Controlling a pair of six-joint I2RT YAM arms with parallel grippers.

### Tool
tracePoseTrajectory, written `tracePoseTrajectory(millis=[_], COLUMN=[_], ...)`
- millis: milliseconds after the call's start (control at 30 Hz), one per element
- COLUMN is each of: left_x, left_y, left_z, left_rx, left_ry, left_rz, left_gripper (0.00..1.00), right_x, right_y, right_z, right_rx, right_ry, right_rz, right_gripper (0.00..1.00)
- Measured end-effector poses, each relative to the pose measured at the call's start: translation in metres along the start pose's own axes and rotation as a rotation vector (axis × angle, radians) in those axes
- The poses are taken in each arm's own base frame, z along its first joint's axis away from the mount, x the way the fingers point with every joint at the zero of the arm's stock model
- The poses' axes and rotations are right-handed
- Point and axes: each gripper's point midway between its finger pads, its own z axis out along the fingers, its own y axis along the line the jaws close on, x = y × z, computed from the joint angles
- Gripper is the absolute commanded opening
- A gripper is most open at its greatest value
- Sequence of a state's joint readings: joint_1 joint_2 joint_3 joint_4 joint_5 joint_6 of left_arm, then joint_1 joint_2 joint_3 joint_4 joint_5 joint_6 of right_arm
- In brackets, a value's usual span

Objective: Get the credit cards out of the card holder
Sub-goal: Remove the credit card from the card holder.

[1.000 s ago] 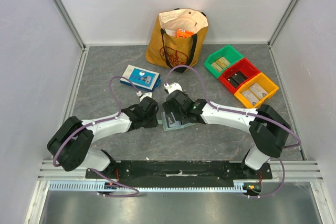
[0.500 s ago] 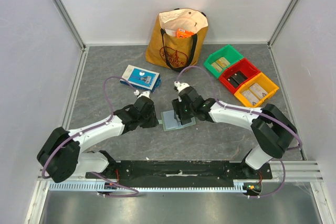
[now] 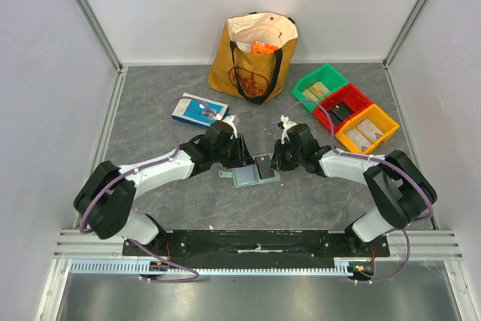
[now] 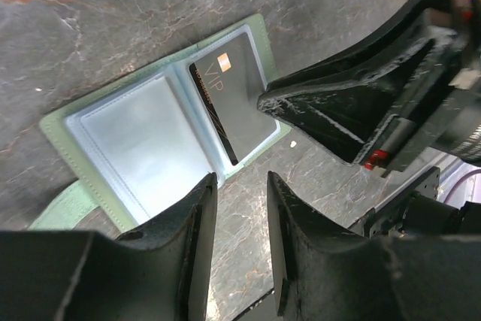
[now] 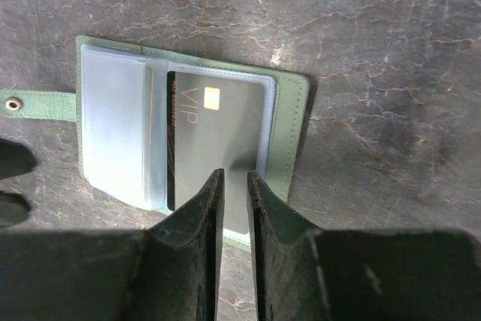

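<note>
- Lying far left on the grey marbled table (image 3: 143,133): flat blue-and-white box (image 3: 198,109).
- Left black two-finger gripper (image 4: 240,182): open, nothing between the fingers, tips by the edge of the small pale green booklet-style card holder (image 4: 68,122).
- Card holder: spread flat between both grippers, clear bluish pockets up.
- Thin black credit card (image 5: 222,129) marked VIP: tucked in the right-hand pocket.
- Right gripper (image 5: 231,180): fingers narrowed to a slit over the card's edge; gripping or not, cannot tell.
</note>
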State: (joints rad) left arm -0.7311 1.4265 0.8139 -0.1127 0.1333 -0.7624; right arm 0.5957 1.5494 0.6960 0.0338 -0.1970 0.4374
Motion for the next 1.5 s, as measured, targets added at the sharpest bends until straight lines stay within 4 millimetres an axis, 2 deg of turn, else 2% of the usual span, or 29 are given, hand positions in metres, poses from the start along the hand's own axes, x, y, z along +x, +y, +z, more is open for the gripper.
tracePoseTrajectory(millis=[267, 600, 900, 1233, 1500], left_x=[0.021, 0.027, 0.028, 0.037, 0.041], left_y=[0.009, 0.015, 0.015, 0.016, 0.013], left_z=[0.040, 0.063, 0.067, 0.067, 0.064], left_rx=[0.004, -0.007, 0.002, 0.051, 0.123], left_ry=[0.079, 0.092, 0.082, 0.078, 0.071], left_rz=[-0.073, -0.161, -0.214, -0.250, -0.280], left_gripper=[0.40, 0.38, 0.30, 0.23, 0.20], right_x=[0.003, 0.006, 0.006, 0.007, 0.006], right_y=[-0.006, -0.004, -0.004, -0.005, -0.006], right_z=[0.001, 0.001, 0.000, 0.000, 0.000], right_rx=[-0.053, -0.095, -0.104, -0.106, -0.108], right_ry=[-0.023, -0.032, -0.033, -0.033, -0.033], right_rz=[0.060, 0.069, 0.069, 0.072, 0.076], right_gripper=[0.20, 0.19, 0.19, 0.19, 0.19])
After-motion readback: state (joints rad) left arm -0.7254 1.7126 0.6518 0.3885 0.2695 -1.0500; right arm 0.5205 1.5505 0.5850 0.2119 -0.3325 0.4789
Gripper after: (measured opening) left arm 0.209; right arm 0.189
